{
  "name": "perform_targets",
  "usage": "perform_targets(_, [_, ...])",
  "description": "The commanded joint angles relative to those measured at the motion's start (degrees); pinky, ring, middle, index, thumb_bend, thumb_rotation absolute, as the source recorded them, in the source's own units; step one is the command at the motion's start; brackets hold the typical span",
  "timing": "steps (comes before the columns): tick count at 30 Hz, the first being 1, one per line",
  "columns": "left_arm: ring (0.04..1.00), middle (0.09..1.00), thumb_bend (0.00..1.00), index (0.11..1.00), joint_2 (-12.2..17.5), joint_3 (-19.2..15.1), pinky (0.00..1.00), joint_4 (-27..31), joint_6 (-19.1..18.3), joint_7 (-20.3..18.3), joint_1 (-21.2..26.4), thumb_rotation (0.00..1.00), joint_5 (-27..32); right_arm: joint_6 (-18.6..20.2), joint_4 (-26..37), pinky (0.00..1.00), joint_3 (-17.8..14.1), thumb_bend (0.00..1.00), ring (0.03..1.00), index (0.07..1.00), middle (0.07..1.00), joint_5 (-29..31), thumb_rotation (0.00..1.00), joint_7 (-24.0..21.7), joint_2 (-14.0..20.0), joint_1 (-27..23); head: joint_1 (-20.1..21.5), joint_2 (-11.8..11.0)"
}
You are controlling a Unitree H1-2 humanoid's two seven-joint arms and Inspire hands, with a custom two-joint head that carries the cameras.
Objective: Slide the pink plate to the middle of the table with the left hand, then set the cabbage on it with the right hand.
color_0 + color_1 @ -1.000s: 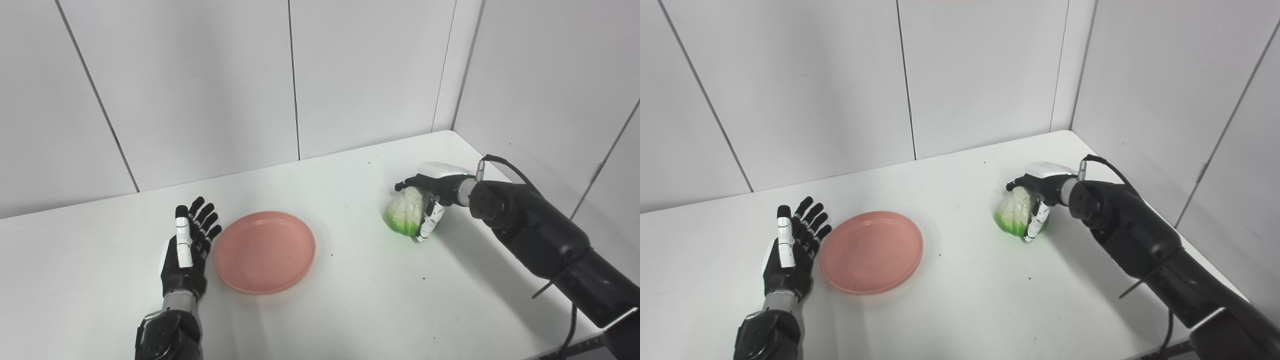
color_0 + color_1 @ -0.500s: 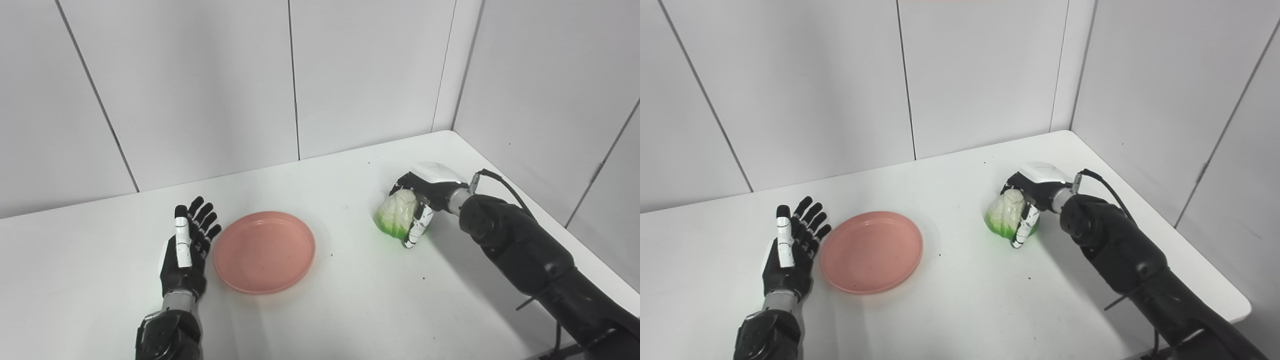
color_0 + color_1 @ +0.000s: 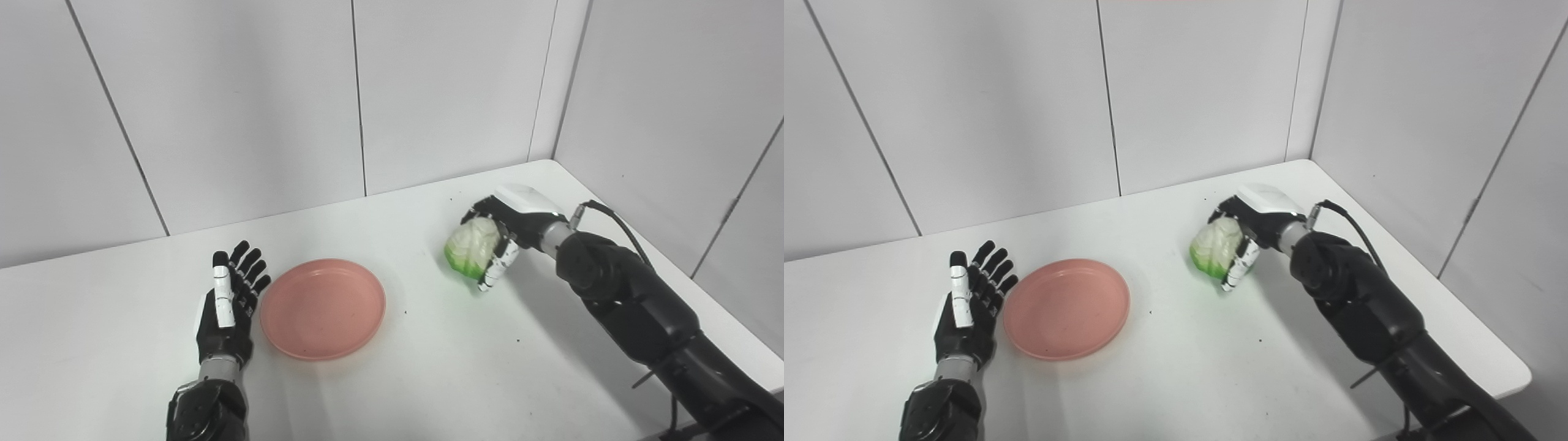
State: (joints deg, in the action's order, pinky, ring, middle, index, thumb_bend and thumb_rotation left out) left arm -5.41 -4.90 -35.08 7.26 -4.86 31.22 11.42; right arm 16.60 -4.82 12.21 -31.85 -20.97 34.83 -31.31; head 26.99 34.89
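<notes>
Your plate sits mid-table beside your open, empty left hand, so you only need your right hand, gripping the cabbage above the table, to set it down there.

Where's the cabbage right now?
The cabbage is in the right hand, held above the white table on its right side, apart from the pink plate, which lies beside the open left hand.
</notes>
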Motion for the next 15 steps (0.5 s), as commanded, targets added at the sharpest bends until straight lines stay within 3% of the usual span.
perform_targets(1, [0.903,0.895,0.8,0.874,-0.4,0.1,0.88,1.2,-0.7,-0.2,0.9,0.97,0.5,0.8,3.1,0.42,-1.1,0.53,0.479,0.452,0.52,0.9,0.0,-0.5,-0.4,-4.4,-0.3,0.0])
perform_targets(4, [0.9,0.892,0.8,0.868,-0.6,0.1,0.88,1.4,-0.9,0.2,0.8,0.96,0.3,1.6,4.6,0.49,-0.5,0.53,0.549,0.473,0.5,0.7,0.0,-1.4,-2.3,-5.8,-0.5,0.1])
perform_targets(10, [0.89,0.884,0.8,0.86,-1.2,0.5,0.88,1.8,-0.3,1.0,0.4,0.97,-0.6,0.3,4.0,0.46,1.6,0.53,0.515,0.444,0.527,-0.1,0.0,-1.7,-6.7,-8.8,-2.8,0.8])
perform_targets(15, [0.89,0.882,0.79,0.858,-2.6,1.4,0.88,3.8,-0.7,2.3,-0.4,0.95,-1.8,-2.2,1.6,0.41,5.3,0.53,0.48,0.445,0.52,-0.5,0.0,-1.9,-10.4,-11.2,-9.7,2.1])
